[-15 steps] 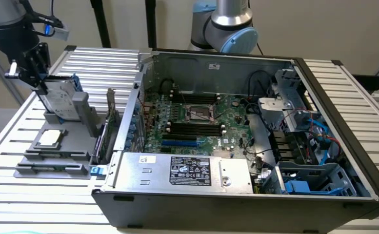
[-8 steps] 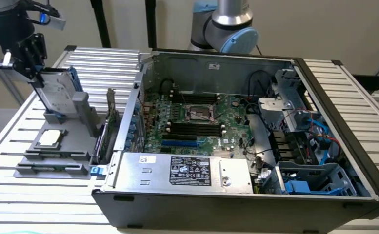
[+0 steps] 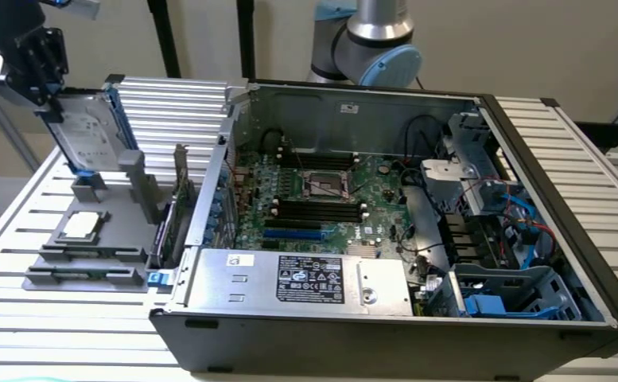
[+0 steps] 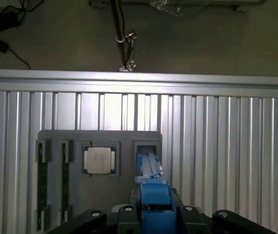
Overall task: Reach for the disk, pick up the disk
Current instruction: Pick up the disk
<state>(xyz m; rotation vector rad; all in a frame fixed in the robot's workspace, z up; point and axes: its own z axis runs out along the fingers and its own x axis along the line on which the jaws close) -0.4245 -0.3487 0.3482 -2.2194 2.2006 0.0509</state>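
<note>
The disk point(image 3: 88, 137) is a silver-grey drive with a white label in a bright blue bracket. It stands on edge, tilted, at the exterior view's left. Its lower end sits just over the slot of the grey holder point(image 3: 96, 263); whether they still touch I cannot tell. My black gripper point(image 3: 35, 64) is shut on the disk's upper end. In the wrist view the blue bracket point(image 4: 153, 197) sits between my gripper point(image 4: 154, 215) fingers, with the disk's edge running down towards the holder's slot point(image 4: 146, 146).
A small square silver chip point(image 3: 82, 226) lies in the holder, with dark memory sticks point(image 3: 86, 274) in its slots. The open computer case point(image 3: 394, 199) stands to the exterior view's right, with a large silver box point(image 3: 298, 280) at its front. Everything rests on a slatted aluminium table point(image 3: 33, 318).
</note>
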